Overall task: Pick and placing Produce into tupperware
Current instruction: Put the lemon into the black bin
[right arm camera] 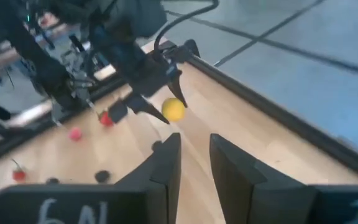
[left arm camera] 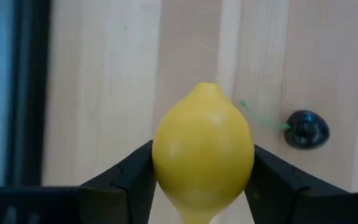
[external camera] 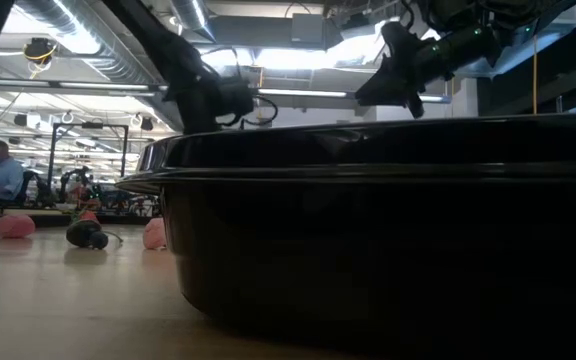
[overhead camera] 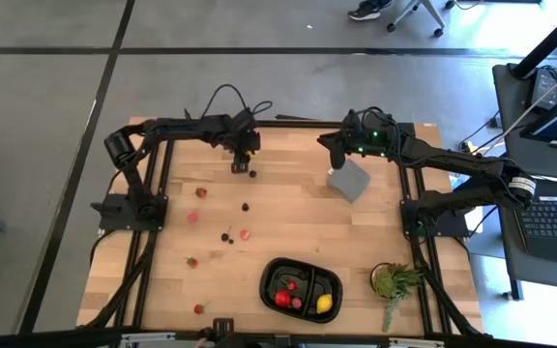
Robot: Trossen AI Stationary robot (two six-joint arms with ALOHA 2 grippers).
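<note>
1. The black shallow plastic tray (overhead camera: pixel 303 287), a rounded rectangle with inner compartments, lies flat on the light wooden slatted table (overhead camera: pixel 288 193) near its front edge. Its long axis runs roughly side to side with a slight slant. It holds a yellow lemon in the tray (overhead camera: pixel 325 304) at its right end and red pieces (overhead camera: pixel 286 295) toward the left.
2. A grey square block (overhead camera: pixel 349 179) sits on the table's far right part, just beside my right arm's wrist, and a green leafy potted plant (overhead camera: pixel 395 281) stands right of the tray.
3. My left arm reaches from the table's left side along the far edge, its wrist bent downward. My left gripper (left arm camera: pixel 202 180) is clamped on a smooth yellow lemon (left arm camera: pixel 203 158), one finger on each flank. The lemon's long axis runs between the fingers, its pointed tip facing away from the wrist toward the boards, and it is held above the table's far middle.
4. My right gripper (right arm camera: pixel 195 162) hangs over the far right part, its fingers nearly together with nothing between them.
5. A tiny dark berry with a green stem (left arm camera: pixel 305 128) lies near the held lemon. Small red and pink fruit pieces (overhead camera: pixel 201 192) and other dark berries (overhead camera: pixel 246 206) are scattered across the left and middle, well apart from the tray.
</note>
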